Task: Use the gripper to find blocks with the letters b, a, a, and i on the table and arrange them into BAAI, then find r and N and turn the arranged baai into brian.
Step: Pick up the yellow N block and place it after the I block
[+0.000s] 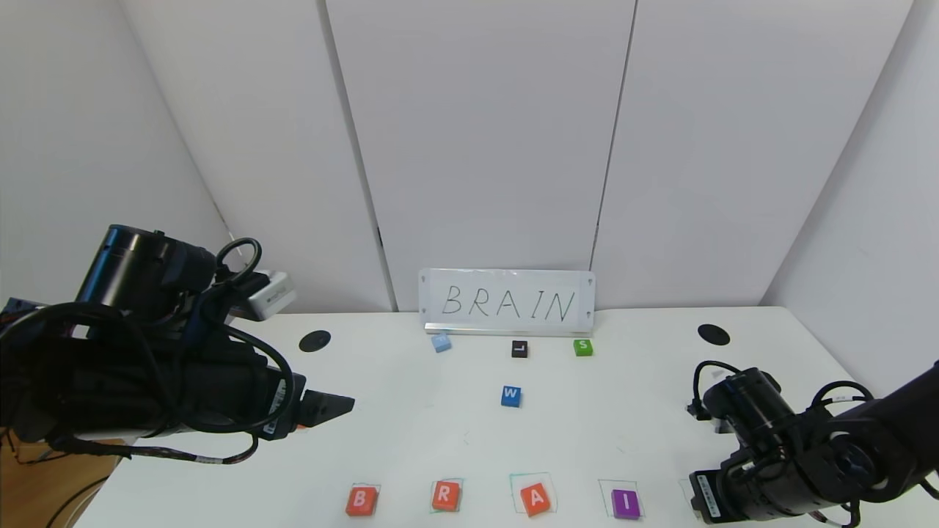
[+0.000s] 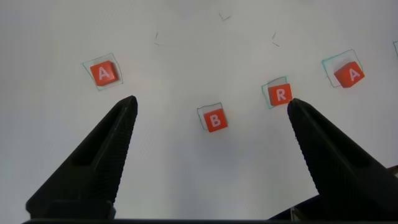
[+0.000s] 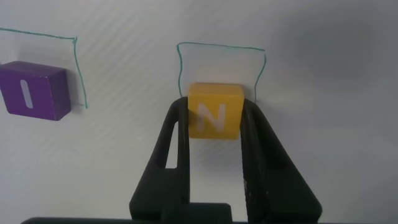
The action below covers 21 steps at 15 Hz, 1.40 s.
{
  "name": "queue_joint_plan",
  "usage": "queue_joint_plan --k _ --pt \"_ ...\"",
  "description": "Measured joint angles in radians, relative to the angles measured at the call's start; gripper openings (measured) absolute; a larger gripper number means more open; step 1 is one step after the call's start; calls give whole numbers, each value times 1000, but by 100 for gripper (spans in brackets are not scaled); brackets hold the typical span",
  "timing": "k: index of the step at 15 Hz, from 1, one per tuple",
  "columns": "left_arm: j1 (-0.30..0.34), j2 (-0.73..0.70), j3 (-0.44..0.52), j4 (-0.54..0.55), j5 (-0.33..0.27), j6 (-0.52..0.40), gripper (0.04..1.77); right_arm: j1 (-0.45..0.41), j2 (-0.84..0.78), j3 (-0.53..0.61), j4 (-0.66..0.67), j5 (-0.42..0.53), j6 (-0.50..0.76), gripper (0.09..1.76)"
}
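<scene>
table: large white top filling the lower half of the head view, with two black round holes toward its far corners and thin green hand-drawn squares along the bottom edge.
sign: white board at centre frame against the wall, handwritten BRAIN.
left gripper: jaws spread wide and holding nothing – hanging over the B and R in its wrist view, at left of the head view.
right gripper: jaws closed on the N, at the lower right corner of the head view.
blocks: flat squares with white letters in a row along the bottom of the head view – orange-red B, then the orange-red A and purple I, each in or partly on a green square. A second orange-red A shows at upper left of the left wrist view.
r: orange-red, white R, between B and A.
N: yellow, white letter, pinched between the fingers at the near edge of a green square, right of the I in the right wrist view.
others: blue W mid-table; light blue block, black L, green S just below the sign.
</scene>
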<state>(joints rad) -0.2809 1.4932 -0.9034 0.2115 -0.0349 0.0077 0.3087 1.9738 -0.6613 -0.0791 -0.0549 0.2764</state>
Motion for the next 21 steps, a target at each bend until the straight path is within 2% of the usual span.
queue_joint_plan --k 21 --pt "0 -1 3 0 0 0 172 -5 30 -27 0 -1 -7 54"
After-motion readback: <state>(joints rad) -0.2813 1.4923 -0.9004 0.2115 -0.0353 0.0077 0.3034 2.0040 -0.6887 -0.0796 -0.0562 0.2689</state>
